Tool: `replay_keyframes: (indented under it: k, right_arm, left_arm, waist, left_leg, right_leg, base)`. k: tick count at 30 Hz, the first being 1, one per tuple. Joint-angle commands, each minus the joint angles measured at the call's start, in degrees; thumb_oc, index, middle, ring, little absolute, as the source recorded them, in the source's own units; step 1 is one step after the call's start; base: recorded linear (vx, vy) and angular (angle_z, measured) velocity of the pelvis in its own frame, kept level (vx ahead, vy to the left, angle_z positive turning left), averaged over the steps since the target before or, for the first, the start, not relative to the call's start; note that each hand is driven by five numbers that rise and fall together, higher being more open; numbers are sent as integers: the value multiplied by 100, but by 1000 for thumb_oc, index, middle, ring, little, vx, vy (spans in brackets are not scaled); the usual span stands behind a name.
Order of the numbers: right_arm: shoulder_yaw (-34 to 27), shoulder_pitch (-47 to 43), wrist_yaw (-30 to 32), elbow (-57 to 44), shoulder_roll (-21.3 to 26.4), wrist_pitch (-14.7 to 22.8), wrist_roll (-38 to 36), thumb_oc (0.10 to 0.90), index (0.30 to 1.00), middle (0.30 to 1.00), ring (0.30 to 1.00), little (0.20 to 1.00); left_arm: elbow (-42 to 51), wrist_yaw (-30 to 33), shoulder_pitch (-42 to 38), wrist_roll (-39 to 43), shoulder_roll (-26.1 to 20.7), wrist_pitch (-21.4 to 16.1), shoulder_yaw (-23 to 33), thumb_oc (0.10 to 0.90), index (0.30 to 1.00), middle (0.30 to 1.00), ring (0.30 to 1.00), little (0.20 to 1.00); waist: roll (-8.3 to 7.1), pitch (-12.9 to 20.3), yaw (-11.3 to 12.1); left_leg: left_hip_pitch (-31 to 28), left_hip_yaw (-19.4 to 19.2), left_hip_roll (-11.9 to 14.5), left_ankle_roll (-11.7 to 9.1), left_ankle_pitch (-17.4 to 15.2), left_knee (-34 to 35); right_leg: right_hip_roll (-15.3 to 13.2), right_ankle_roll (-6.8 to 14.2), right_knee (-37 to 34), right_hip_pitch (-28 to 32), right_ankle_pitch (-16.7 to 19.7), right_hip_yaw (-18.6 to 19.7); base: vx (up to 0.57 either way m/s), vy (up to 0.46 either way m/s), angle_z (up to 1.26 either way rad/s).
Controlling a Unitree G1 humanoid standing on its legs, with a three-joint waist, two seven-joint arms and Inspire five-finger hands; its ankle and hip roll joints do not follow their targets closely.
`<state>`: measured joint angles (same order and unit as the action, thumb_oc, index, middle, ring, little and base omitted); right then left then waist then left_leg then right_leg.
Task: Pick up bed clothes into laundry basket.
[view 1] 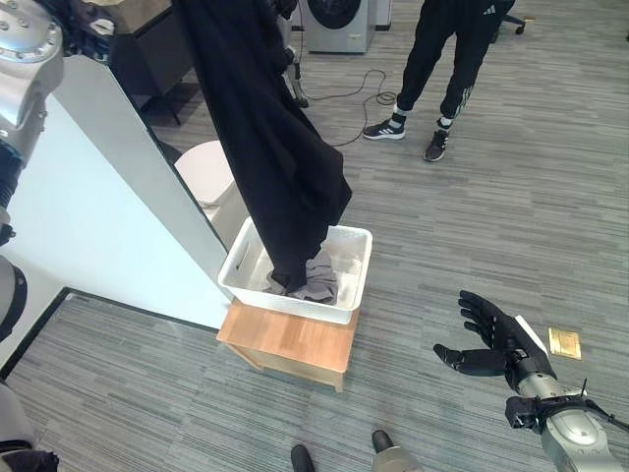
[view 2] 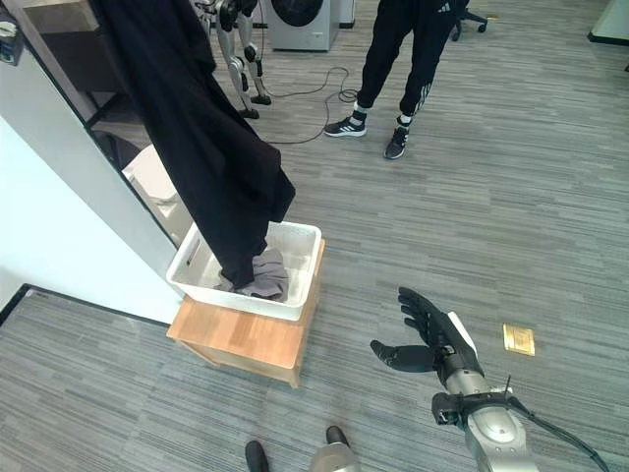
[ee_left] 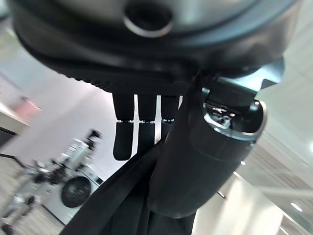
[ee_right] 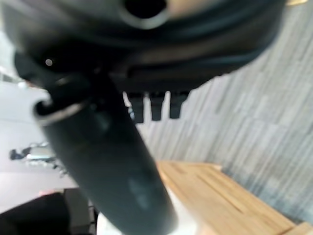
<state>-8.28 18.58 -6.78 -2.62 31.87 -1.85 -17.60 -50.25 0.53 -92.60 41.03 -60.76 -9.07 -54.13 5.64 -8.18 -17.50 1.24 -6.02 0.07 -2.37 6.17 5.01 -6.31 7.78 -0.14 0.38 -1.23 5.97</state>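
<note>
Clothing, a long black garment (view 1: pixel 270 147), hangs from the raised left hand (ee_left: pixel 146 132), fingers pinching its top, hem inside the white laundry basket (view 1: pixel 346 310). Soft, limp; likely needs lowering before release. Right hand (view 1: pixel 491 334) released, idle.

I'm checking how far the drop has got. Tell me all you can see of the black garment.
The black garment is a long dark cloth, matte and soft-looking, hanging in loose folds from above. The left hand pinches its upper end between thumb and fingers. It widens midway, then narrows. Its lower end dips into the white laundry basket, reaching the grey clothes inside.
</note>
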Motion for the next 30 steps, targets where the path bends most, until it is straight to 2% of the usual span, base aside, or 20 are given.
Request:
replay_keyframes:
  k: [1,9,19,30]
  right_arm:
    - [-547,-208,148,-612,188,641,-262,800,900,900,900,900]
    - [-490,-200,65,-669,223,628,-279,800,900,900,900,900]
    - [-416,-182,43,-650,134,666,-227,800,900,900,900,900]
    - [-312,-299,92,-703,97,729,-331,800,900,900,900,900]
  left_arm:
    - [-895,294,-737,186,-407,-224,1106,400,300,300,300,300]
    - [-771,194,-404,18,-454,-212,1247,400,300,300,300,300]
    - [-417,-2,95,-80,-161,-247,1349,400,300,300,300,300]
    - [-389,-28,944,-239,139,-202,1898,400,300,300,300,300]
  waist:
    - [-191,308,119]
    - [-174,189,91]
    - [-101,-12,21]
    - [-128,-230,-90]
  left_leg:
    - [-407,-191,274,-302,-712,-1]
    - [-360,-251,310,-324,-679,-1]
    - [-314,-288,312,-336,-642,-1]
    - [-166,-367,361,-361,-579,-1]
  right_leg:
    - [-518,624,-195,-152,249,-210]
    - [-493,615,-216,-228,265,-140]
    - [-481,602,-244,-281,282,-91]
    - [-420,574,-239,-503,331,7]
  base:
    - [3,-1,-3]
    - [0,-2,-2]
    - [-4,1,-1]
    - [-28,-8,-6]
